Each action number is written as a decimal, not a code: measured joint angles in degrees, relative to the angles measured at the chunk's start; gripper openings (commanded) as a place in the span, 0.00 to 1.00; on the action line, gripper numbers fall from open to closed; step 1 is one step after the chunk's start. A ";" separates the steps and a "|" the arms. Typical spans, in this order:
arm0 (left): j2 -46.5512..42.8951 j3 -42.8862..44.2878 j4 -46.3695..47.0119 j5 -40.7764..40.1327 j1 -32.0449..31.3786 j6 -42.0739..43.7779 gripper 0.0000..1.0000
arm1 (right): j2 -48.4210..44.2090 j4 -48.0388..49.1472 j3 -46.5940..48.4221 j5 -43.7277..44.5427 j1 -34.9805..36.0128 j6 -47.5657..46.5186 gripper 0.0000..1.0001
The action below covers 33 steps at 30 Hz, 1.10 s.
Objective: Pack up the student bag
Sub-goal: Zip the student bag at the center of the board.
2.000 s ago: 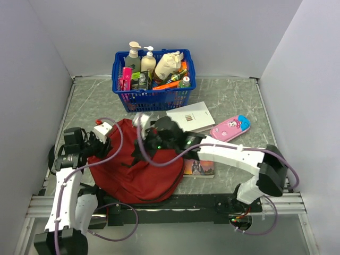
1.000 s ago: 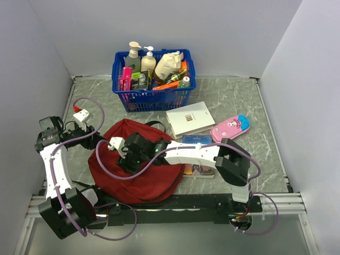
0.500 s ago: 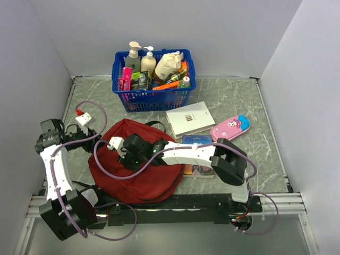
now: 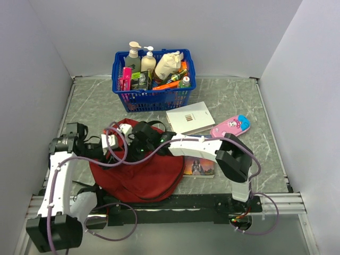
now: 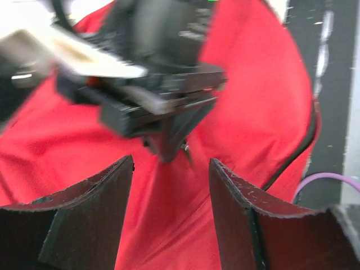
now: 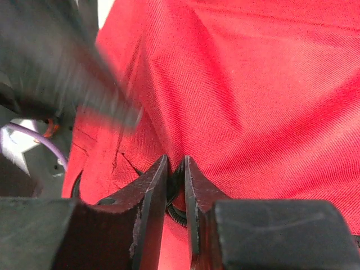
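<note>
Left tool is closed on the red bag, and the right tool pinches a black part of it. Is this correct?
No. The left wrist view shows the left tool open, gripping nothing, with the student bag beyond it. The right tool does pinch a black part of it.

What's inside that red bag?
That cannot be seen: only the bag's red outer fabric shows, with no opening in view. The right tool pinches something small and black at its seam, and the left tool hovers open nearby.

Blue basket [image 4: 154, 100] of bottles [image 4: 133, 57] at the marble table's [image 4: 90, 106] back; white book [image 4: 190, 117] beside pink case [image 4: 230, 127], nearer.
</note>
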 measured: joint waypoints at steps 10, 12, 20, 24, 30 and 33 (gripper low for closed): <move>-6.67 -1.62 7.56 -2.47 -9.88 -11.10 0.61 | -2.08 2.62 -1.38 -3.06 -1.09 1.77 0.35; -6.97 -1.60 8.52 -3.15 -10.38 -12.04 0.62 | -2.47 3.74 -2.32 -3.13 -1.27 2.25 0.30; -7.08 -1.60 10.58 -5.86 -10.86 -13.75 0.60 | -3.74 5.66 -5.88 -4.07 -3.43 4.42 0.56; -7.96 -1.60 12.76 -6.60 -10.86 -16.44 0.60 | -4.85 7.76 -8.72 -4.20 -3.54 4.90 0.58; -9.88 -1.60 15.30 -6.64 -10.86 -20.04 0.59 | -5.68 9.66 -9.99 -4.59 -3.52 6.05 0.63; -10.10 -1.60 16.26 -6.64 -10.86 -21.94 0.58 | -7.04 11.34 -10.78 -4.61 -3.37 6.62 0.62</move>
